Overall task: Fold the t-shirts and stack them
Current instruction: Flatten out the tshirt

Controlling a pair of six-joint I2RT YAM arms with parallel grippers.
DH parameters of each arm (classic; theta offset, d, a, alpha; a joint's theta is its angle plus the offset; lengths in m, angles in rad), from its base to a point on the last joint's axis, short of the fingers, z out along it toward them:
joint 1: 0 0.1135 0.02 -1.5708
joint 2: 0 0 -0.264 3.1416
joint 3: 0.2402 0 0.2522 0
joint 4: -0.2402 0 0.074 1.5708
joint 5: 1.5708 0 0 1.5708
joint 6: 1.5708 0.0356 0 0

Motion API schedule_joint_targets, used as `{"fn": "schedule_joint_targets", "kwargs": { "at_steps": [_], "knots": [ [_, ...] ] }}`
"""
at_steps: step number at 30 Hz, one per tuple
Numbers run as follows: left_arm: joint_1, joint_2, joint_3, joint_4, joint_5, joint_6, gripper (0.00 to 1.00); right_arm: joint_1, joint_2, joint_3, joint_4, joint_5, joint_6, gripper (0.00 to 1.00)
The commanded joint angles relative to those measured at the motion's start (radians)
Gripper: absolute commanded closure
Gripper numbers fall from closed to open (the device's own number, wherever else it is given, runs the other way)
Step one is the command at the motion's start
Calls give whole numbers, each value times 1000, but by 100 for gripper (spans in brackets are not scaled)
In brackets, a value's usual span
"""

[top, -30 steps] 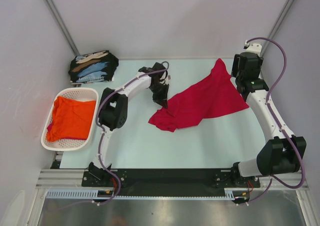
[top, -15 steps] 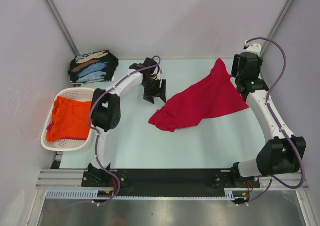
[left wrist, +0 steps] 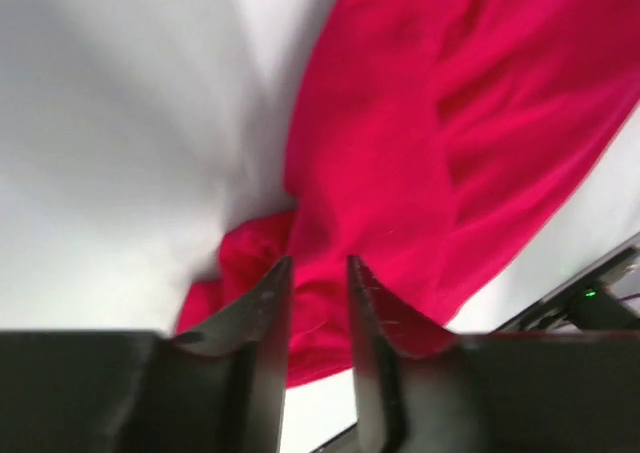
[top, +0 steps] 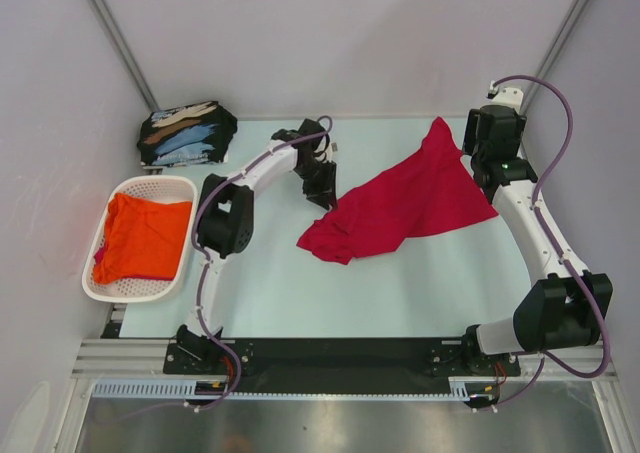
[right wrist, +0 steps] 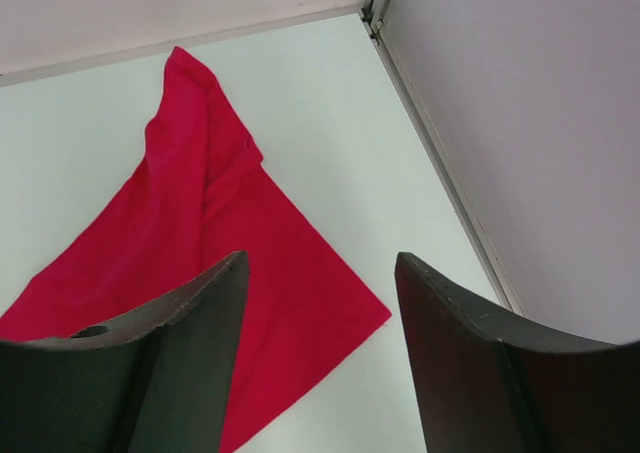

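1. The left gripper (left wrist: 318, 270) is down at the left edge of the crimson t-shirt (top: 400, 203). Its fingers are almost together with a thin slit between them, and I cannot tell if any cloth is caught. If the pinch is shallow, a lift could let the fabric slide straight out.
2. That edge is bunched in several layers. Grabbing them all would drag a wad rather than open the shirt.
3. The right gripper (right wrist: 320, 263) hangs near the table's far right corner, beside the shirt's far peak. Its fingers are spread wide and hold nothing. With one arm pulling alone, the whole shirt may skid across the table (top: 300, 283) instead of flattening.
4. The shirt is soft, limp and unfolded, a rumpled diagonal triangle. It runs from mid-table to the far right and is wadded at its near-left end.
5. The orange t-shirt (top: 140, 235) sits heaped in the white basket (top: 150, 181) on the left. The black printed t-shirts (top: 185, 133) lie folded in the far left corner.
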Motion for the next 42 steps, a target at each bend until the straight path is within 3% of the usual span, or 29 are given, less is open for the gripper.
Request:
{"fn": "schedule_joint_targets", "kwargs": {
  "at_steps": [1, 3, 9, 10, 11, 14, 20, 24, 26, 27, 28, 31, 38, 42],
  "knots": [
    [-26, 20, 58, 18, 61, -2, 84, -2, -12, 13, 19, 14, 3, 34],
    [-31, 25, 56, 17, 67, -2, 100, -3, -7, 15, 19, 19, -20, 34],
    [-26, 8, 58, 7, 32, 14, 100, -7, -1, 24, 16, 19, -18, 34],
    [-25, 5, 58, 7, 28, 14, 90, -10, -1, 25, 16, 19, -17, 34],
    [-21, -1, 59, 6, 27, 12, 58, -8, 0, 25, 14, 16, -15, 34],
    [-20, -15, 58, 4, 15, 11, 38, -7, 6, 28, 10, 16, -12, 34],
    [-18, 0, 61, 7, 2, 11, 35, -5, 11, 27, 10, 13, -11, 34],
    [-20, 72, 105, 4, 25, 4, 37, -5, 13, 33, 8, 13, -15, 34],
    [-20, 108, 130, 7, 50, 0, 44, -7, 13, 35, 5, 14, -17, 34],
    [-23, 118, 134, 12, 62, -5, 53, -5, 14, 35, 5, 16, -20, 34],
    [-25, 131, 141, 15, 70, -11, 74, -5, 13, 36, 5, 17, -20, 34],
    [-25, 131, 151, 18, 74, -12, 100, -7, 16, 42, 5, 20, -23, 34],
    [17, -35, 107, -28, -40, 23, 100, -3, 19, 51, -2, 23, -23, 34],
    [77, -183, 137, -78, -180, 29, 100, -2, 22, 45, -13, 22, -14, 34]
  ]
}}
